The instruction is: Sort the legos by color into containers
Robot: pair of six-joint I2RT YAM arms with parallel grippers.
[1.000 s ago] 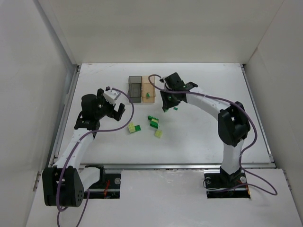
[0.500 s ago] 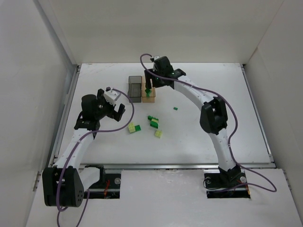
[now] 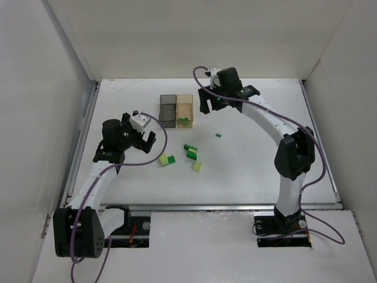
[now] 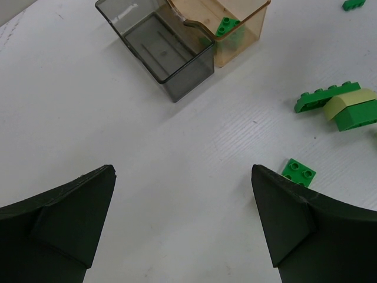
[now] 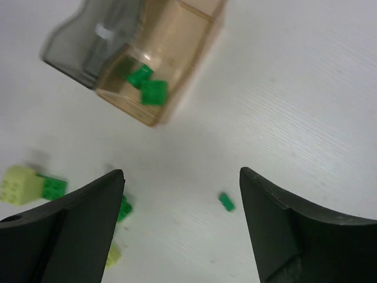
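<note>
The smoky grey bin (image 3: pixel 168 111) and the amber bin (image 3: pixel 185 110) stand side by side at the back. Two dark green legos (image 5: pixel 148 85) lie in the amber bin (image 5: pixel 171 59). My right gripper (image 3: pixel 220 104) hovers open and empty just right of that bin, above a tiny green lego (image 5: pixel 226 201). On the table lie a green and pale cluster (image 3: pixel 191 151), a yellow-green and green pair (image 3: pixel 167 159) and a pale brick (image 3: pixel 197 167). My left gripper (image 3: pixel 144 134) is open and empty, left of the pair, with a green plate (image 4: pixel 298 171) by its right finger.
White walls close in the table on the left, back and right. The grey bin (image 4: pixel 159 53) shows nothing inside. A metal rail runs along the near edge (image 3: pixel 206 206) in front of both arm bases.
My right gripper carried a dark green lego to the amber bin, opened over it, and has drawn off to the right. The lego now lies in the bin. The left arm stayed put.
</note>
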